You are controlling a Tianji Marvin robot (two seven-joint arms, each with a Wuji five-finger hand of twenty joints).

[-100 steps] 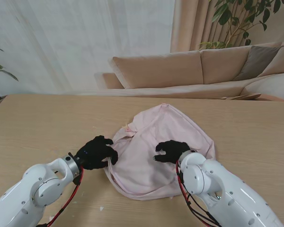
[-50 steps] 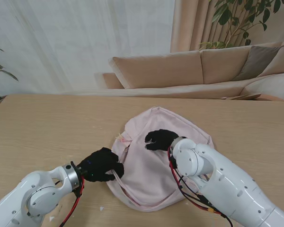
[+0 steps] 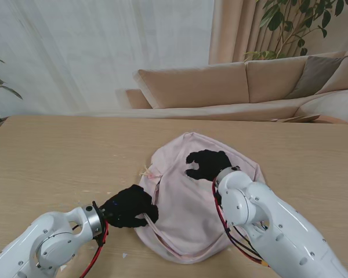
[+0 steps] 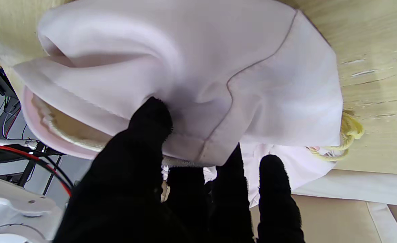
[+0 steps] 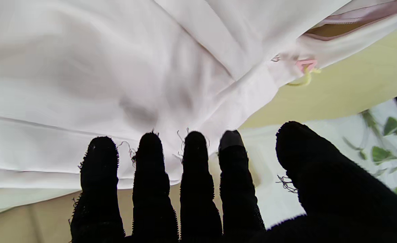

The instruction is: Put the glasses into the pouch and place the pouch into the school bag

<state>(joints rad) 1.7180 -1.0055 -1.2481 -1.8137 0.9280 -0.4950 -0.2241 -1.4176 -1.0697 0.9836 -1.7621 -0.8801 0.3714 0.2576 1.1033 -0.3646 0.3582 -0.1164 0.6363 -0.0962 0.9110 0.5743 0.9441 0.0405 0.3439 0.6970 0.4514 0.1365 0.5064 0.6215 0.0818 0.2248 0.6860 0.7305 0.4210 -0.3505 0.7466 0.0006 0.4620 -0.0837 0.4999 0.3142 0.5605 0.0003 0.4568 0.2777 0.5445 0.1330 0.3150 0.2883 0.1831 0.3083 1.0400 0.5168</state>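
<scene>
The pink school bag (image 3: 191,197) is pinched at its open edge by the left hand (image 3: 127,207), while the right hand (image 3: 207,164) is held flat above it, fingers apart and holding nothing. No glasses or pouch can be seen, so whether they were packed cannot be told. The left wrist view shows the bag's mouth, just past the thumb.

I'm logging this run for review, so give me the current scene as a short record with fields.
bag: pink drawstring school bag lying flat on the wooden table
left hand: left hand pinches the bag's rim beside the white cord
right hand: right hand over the bag's far part, fingers spread, holding nothing
bag mouth: held slightly open
glasses and pouch: not visible
</scene>
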